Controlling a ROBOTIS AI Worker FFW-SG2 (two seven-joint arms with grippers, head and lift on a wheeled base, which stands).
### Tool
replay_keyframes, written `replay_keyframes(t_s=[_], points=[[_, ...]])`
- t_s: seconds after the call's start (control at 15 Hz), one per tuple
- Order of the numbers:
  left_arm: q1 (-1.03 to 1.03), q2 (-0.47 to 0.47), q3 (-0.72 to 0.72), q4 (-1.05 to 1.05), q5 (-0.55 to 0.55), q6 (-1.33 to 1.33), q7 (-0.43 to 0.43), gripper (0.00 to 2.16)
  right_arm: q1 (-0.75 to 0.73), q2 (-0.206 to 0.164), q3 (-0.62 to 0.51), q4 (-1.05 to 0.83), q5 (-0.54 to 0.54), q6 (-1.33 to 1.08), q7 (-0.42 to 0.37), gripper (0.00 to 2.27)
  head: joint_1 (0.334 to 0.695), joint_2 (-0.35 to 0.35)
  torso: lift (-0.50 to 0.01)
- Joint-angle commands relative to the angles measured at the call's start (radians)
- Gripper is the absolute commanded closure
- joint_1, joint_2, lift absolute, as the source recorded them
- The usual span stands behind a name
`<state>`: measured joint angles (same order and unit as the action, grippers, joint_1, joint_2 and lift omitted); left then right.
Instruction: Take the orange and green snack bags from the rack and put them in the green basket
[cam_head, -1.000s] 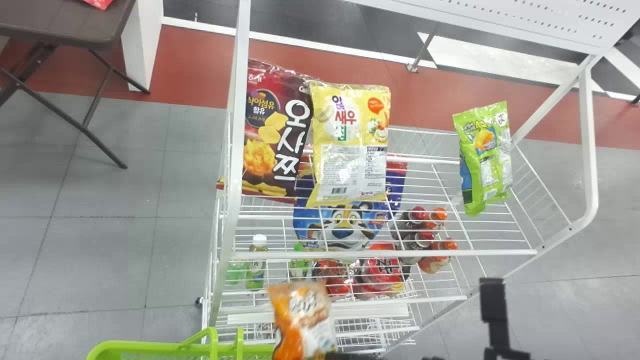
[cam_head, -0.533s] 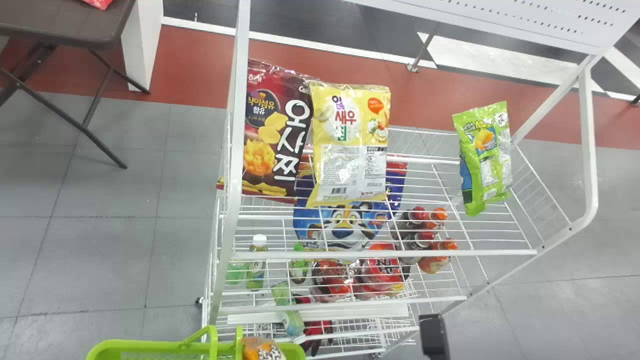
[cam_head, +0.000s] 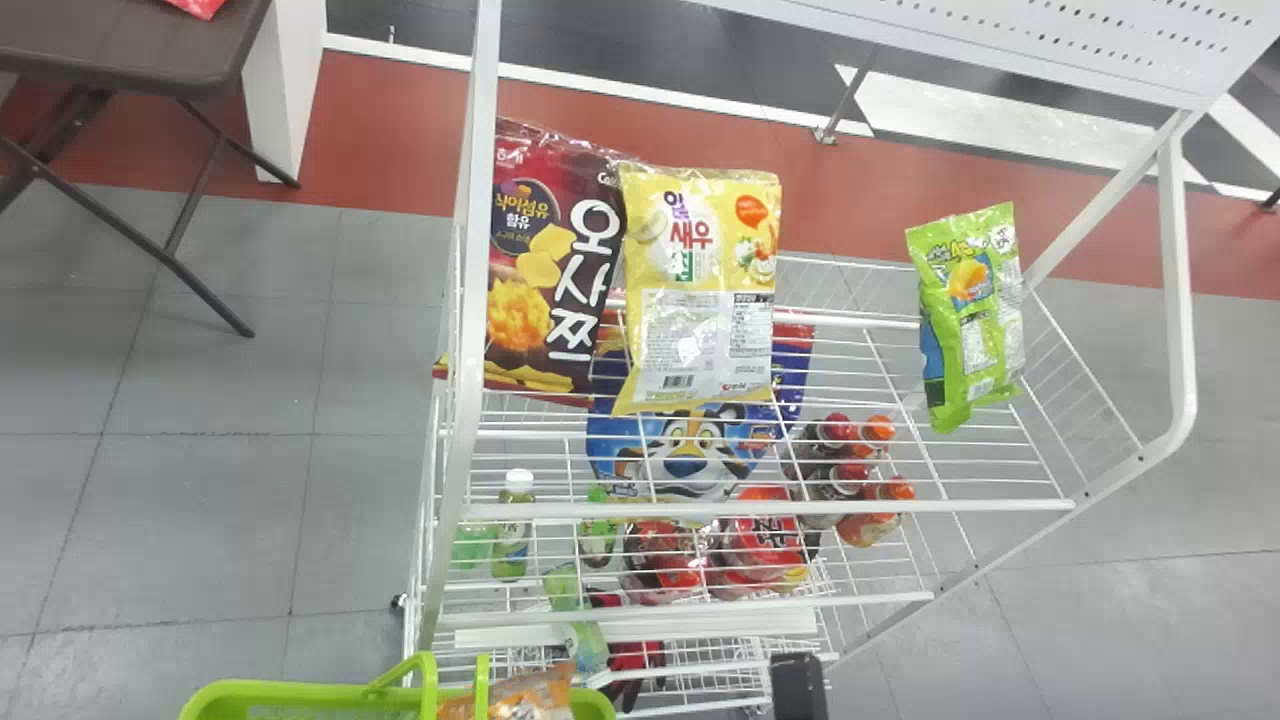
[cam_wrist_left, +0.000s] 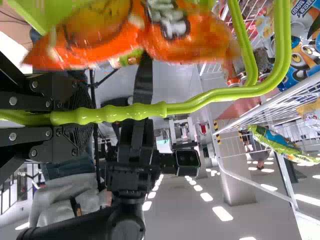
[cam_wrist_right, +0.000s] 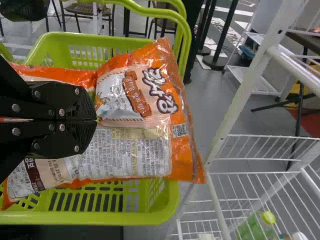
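At the head view's bottom edge is a black part of my right gripper, to the right of the orange snack bag and the green basket. In the right wrist view my right gripper is shut on the orange bag, which lies across the view over the open basket. In the left wrist view my left gripper is shut on the basket's green handle; the orange bag is beside it. The green snack bag is upright at the rack's right side.
The white wire rack stands beyond the basket. A yellow bag and a dark red bag are at its left, above a blue bag. Bottles stand lower down. A second green handle arches over the basket's side.
The orange bag has moved left and down in the head view, to the basket's rim, then turned and risen slightly. My right arm has moved left with it.
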<state>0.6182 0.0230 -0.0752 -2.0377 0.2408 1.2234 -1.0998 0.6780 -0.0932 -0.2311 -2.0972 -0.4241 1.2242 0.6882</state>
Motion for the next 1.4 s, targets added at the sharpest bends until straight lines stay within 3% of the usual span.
replay_keyframes(t_s=[0.0,0.33,0.4,0.47,0.53,0.6,1.0,1.33], points=[[0.0,0.0,0.0,0.001,0.0,0.0,0.0,2.13,0.003,0.0,0.059,0.022,0.027,-0.01,-0.004,2.23,0.695,-0.35,0.0],[0.0,0.0,0.0,0.004,0.0,-0.003,-0.005,2.13,-0.024,-0.017,0.197,0.135,0.105,-0.209,-0.073,2.23,0.695,-0.35,0.0],[0.0,0.0,0.0,0.004,0.0,-0.003,-0.005,2.13,-0.031,-0.017,0.205,0.146,0.11,-0.212,-0.099,2.03,0.695,-0.35,0.0],[0.0,0.0,0.002,0.004,0.0,-0.003,-0.006,2.13,-0.038,-0.02,0.207,0.148,0.113,-0.191,-0.115,1.46,0.695,-0.35,0.0],[0.0,0.0,0.002,0.005,0.002,-0.003,-0.008,2.13,-0.051,-0.036,0.214,0.149,0.116,-0.148,-0.124,0.13,0.695,-0.35,0.0],[0.0,0.0,0.002,0.005,0.002,-0.003,-0.008,2.13,-0.049,-0.037,0.214,0.143,0.119,-0.154,-0.139,0.0,0.695,-0.35,0.0],[-0.008,0.002,0.006,0.011,0.011,-0.012,-0.011,2.13,0.002,-0.045,0.093,-0.083,0.09,-0.173,-0.139,0.06,0.695,-0.35,0.0],[-0.008,0.002,0.008,0.008,0.014,-0.012,-0.012,2.13,0.008,-0.04,-0.074,-0.239,-0.015,-0.188,-0.128,0.07,0.695,-0.35,0.0]])
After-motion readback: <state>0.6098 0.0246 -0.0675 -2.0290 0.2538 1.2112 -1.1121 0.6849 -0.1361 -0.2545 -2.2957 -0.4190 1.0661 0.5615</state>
